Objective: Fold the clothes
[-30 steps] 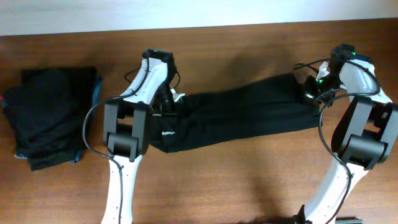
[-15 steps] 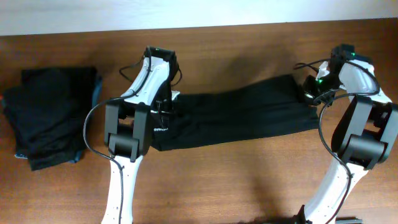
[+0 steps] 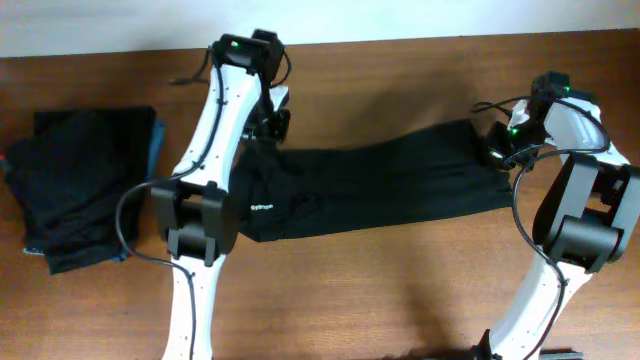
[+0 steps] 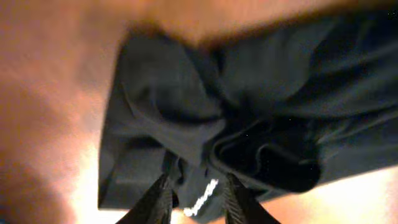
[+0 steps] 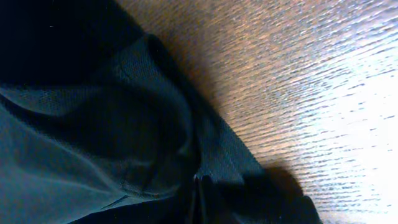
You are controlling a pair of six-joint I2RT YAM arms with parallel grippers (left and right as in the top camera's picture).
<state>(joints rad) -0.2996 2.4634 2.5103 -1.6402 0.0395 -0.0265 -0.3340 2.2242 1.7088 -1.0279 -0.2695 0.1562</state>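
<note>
A long black garment of the clothes lies stretched across the middle of the wooden table, with a small white logo near its left end. My left gripper hovers over that end's far corner, open, with nothing between its fingers. In the left wrist view the rumpled fabric and the logo lie beneath the left gripper. My right gripper is shut on the garment's right end. In the right wrist view the right gripper pinches dark fabric.
A dark folded stack with a teal-blue edge sits at the table's left side. Bare wood runs along the near side between the two arm bases. The table's far edge meets a white wall.
My left gripper has opened, let go of the garment's left end, and moved up and back toward the far edge. That end now lies rumpled. The right gripper has not moved.
</note>
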